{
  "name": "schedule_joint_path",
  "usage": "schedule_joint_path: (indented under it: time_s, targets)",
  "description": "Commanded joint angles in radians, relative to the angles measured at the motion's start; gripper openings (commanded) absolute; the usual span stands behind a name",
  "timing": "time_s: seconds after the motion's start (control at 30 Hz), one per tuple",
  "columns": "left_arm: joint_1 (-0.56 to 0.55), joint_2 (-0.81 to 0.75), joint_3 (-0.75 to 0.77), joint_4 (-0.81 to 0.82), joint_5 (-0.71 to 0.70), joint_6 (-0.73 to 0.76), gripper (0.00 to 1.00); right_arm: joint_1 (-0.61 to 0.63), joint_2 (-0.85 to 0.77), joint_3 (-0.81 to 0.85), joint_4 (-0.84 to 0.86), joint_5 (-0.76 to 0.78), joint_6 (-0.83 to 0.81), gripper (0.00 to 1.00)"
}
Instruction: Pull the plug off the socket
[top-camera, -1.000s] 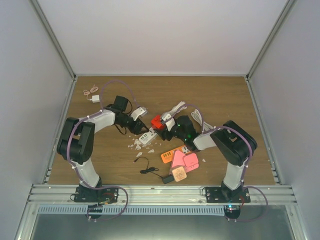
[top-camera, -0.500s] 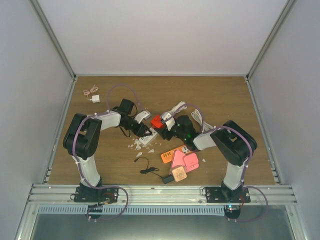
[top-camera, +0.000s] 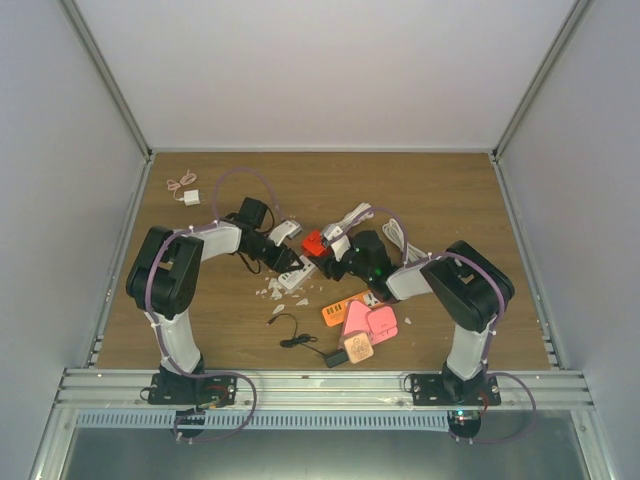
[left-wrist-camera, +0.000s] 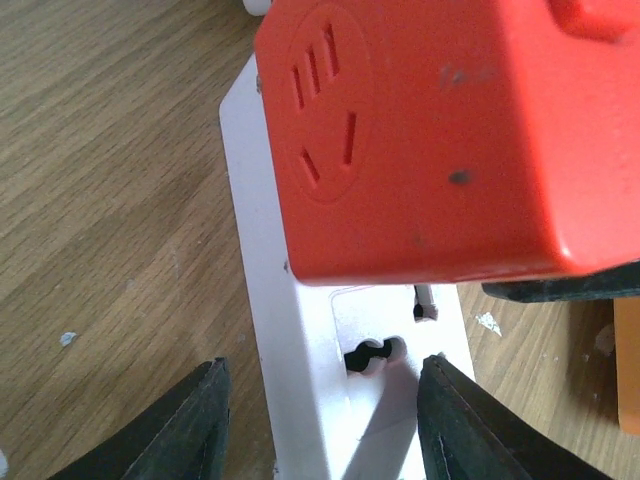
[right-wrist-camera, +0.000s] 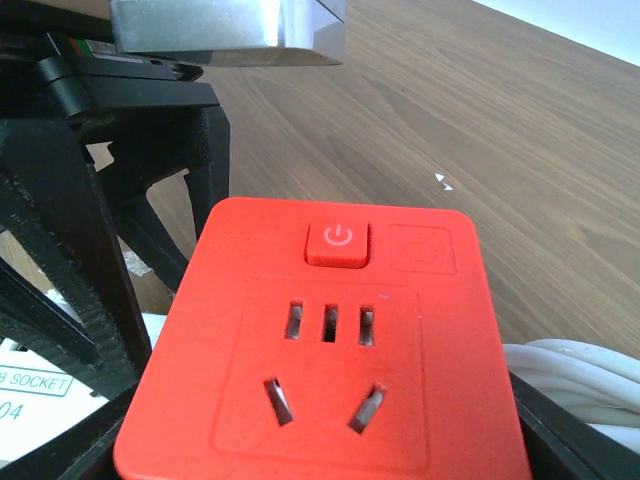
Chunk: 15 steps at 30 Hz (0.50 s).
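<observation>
Wood-grain table (top-camera: 440, 200), white walls round it. Near the middle sits the red plug (top-camera: 314, 243), a blocky adapter with its own sockets and a power button on the face. It is at one end of the white power strip (left-wrist-camera: 290, 330). A metal prong (left-wrist-camera: 425, 300) shows in the narrow gap between the two, so the plug looks partly unseated, not free.

The right gripper (top-camera: 326, 249) pinches the plug from both sides, dark fingers (right-wrist-camera: 560, 430) flanking the red body. The left gripper (left-wrist-camera: 320, 420) is spread across the strip's other end, one finger on each side, not clearly clamped. The strip's long axis runs straight from the left jaws to the plug, so the pull belongs to the right arm, away from the strip's face, while the left steadies it.

Pink and orange adapters (top-camera: 360, 318) lie nearer the bases.
</observation>
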Motion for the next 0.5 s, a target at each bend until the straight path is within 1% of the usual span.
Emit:
schedule_joint_path:
  time_s: [0.0,0.1,0.47]
  targets:
    - [0.013,0.03,-0.015,-0.022,-0.057,0.027,0.52,0.005,-0.039,0.015,0.044,-0.019,0.023,0.35]
    - [0.013,0.033,-0.015,-0.028,-0.063,0.028,0.51,0.004,-0.039,0.02,0.051,-0.023,0.029,0.32]
    - [0.01,0.035,-0.026,-0.037,-0.091,0.023,0.5,0.004,-0.06,0.022,0.085,-0.015,0.048,0.25]
